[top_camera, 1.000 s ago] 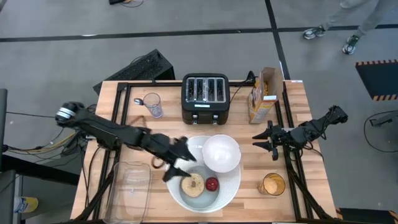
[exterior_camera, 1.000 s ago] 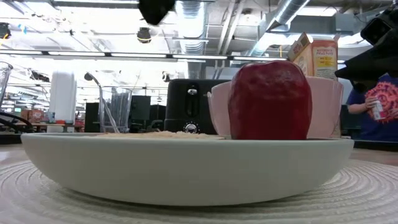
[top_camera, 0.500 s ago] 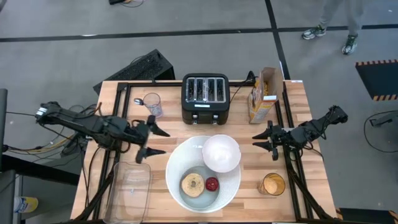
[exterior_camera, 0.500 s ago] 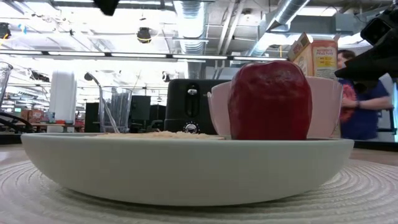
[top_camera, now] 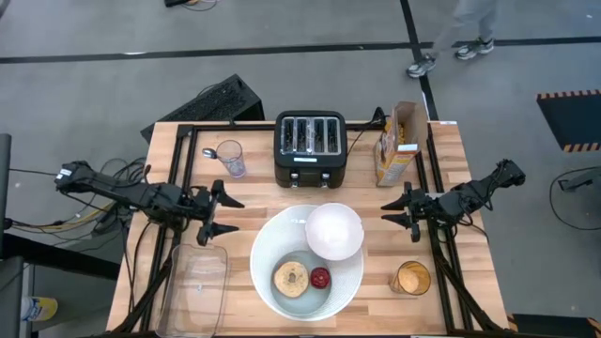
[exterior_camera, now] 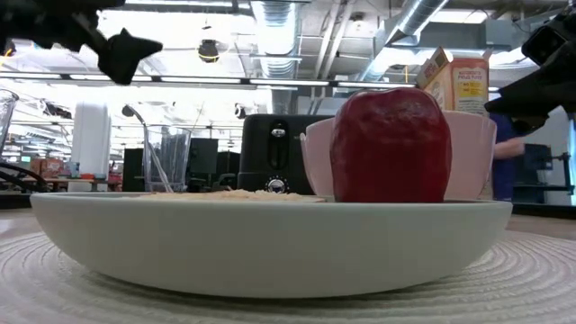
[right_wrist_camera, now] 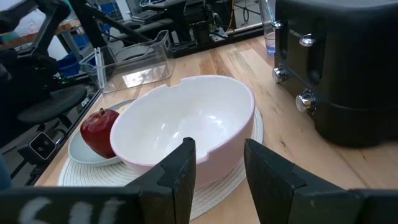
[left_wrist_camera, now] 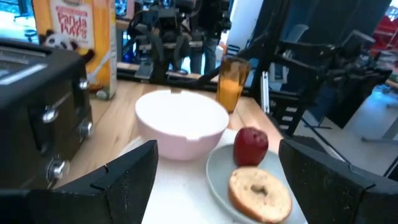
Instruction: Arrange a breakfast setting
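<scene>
Left pincer (top_camera: pixel 218 213) pulls back off the plate (top_camera: pixel 268 286), spread and empty, bagel (top_camera: pixel 290 279) and apple (top_camera: pixel 320 277) now resting beyond it; right pincer (top_camera: pixel 399 212) waits, partly open.

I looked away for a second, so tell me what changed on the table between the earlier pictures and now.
The left claw pulled back from over the plate, beside the bagel half, toward the table's left side, open and empty. Nothing was picked up or released. The bagel half, apple, bowl and the right claw, partly open and waiting on the right, stayed put.
</scene>
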